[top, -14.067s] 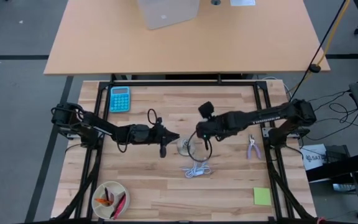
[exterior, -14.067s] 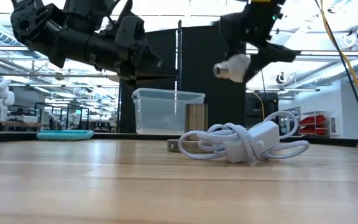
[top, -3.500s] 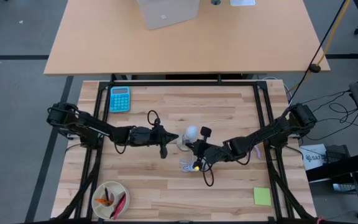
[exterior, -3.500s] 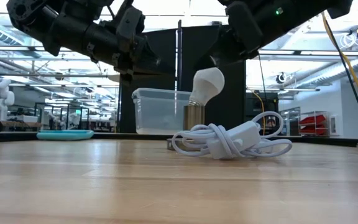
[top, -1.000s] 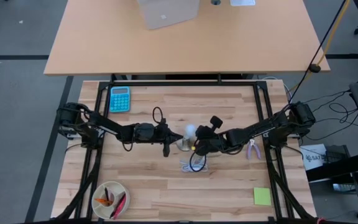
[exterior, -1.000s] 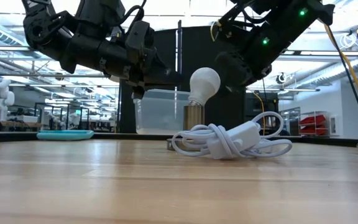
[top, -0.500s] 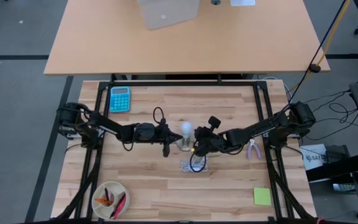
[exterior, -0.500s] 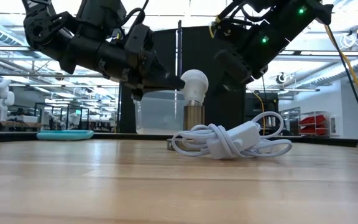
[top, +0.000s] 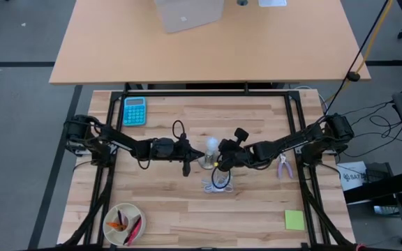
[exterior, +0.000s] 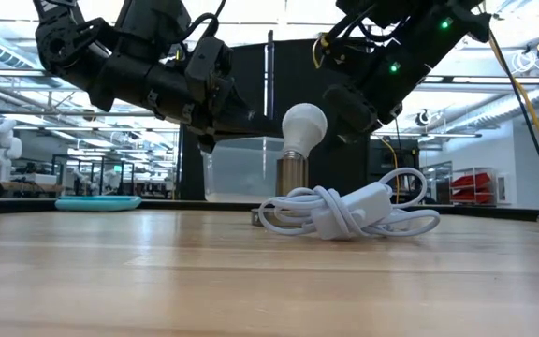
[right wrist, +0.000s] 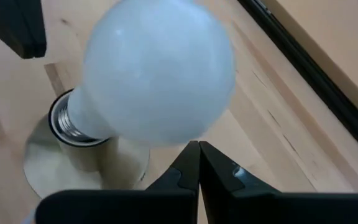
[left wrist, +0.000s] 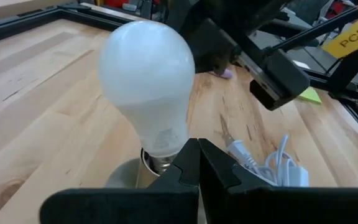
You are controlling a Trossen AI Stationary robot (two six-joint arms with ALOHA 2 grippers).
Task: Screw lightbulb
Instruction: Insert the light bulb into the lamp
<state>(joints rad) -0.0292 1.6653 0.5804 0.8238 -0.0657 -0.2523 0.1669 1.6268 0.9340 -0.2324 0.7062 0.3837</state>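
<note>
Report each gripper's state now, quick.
Left gripper: shut, empty, beside the lightbulb.
Right gripper: shut, empty, on the bulb's other side.

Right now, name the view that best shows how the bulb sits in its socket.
Right wrist view: the bulb leans, its threads still exposed above the socket. The left wrist view shows the whole bulb above the hand. The low view shows it small, in profile; the high view just a white dot.

Overhead looks down; low looks level; both wrists close; all share lightbulb (top: 210,145).
</note>
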